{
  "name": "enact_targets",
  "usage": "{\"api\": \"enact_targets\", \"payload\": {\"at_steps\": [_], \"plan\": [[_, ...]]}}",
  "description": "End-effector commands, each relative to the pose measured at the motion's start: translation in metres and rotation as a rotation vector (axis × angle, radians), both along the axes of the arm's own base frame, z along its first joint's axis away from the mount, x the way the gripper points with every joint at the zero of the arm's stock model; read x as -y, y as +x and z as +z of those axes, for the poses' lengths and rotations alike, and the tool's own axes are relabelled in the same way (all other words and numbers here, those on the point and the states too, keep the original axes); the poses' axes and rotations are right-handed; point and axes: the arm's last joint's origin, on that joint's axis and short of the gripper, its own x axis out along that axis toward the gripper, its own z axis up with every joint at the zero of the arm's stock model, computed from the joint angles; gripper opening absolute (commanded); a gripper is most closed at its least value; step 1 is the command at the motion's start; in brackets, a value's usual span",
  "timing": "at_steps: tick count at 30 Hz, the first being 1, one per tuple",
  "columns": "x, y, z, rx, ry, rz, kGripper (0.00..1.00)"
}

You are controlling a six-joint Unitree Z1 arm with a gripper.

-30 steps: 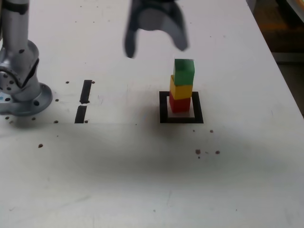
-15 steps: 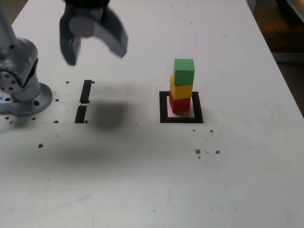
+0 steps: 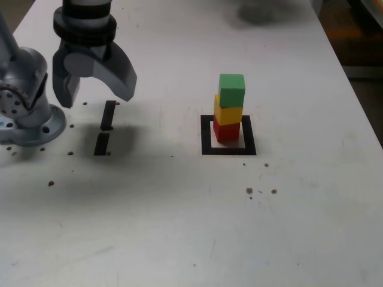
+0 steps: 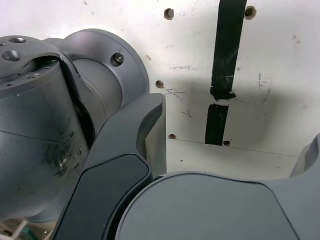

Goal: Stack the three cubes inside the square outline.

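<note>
A short tower of three cubes is seen standing inside the square outline (image 3: 228, 135), a thick black border with a white inside, lying flat on a white desk (image 3: 287, 227). The red cube (image 3: 226, 131) sits at the bottom within the border, the yellow cube (image 3: 228, 112) rests on it, and the green cube (image 3: 231, 89) is on top. The green cube is set slightly toward the exterior view's right of the two below, yet the tower appears upright.

Toward the exterior view's left, well apart from the tower, two short black strips (image 3: 105, 127) are laid end to end on the desk. Above them the hand (image 3: 93, 87) is held off the surface, its grey jaws spread wide and nothing between them. Its shadow falls across the strips. In the wrist view the same strips and a few small holes in the desk are shown between the grey fingers; no cube is visible there. At the exterior view's far left the arm's round grey base (image 3: 27, 113) is bolted to the desk.

The stacking is judged to be finished, and the step in hand is taken to be parking the arm. That is best done by keeping the hand high and away from the tower, with slow motion, so the desk is not jolted and the offset green cube is not shaken loose.
</note>
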Motion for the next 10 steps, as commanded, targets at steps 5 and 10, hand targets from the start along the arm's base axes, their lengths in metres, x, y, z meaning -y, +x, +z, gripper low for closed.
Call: {"api": "enact_targets", "payload": {"at_steps": [5,10], "plan": [[-0.003,-0.012,-0.003,0.000,-0.004,0.016,1.00],[-0.006,-0.020,-0.012,0.004,-0.014,0.006,1.00]]}}
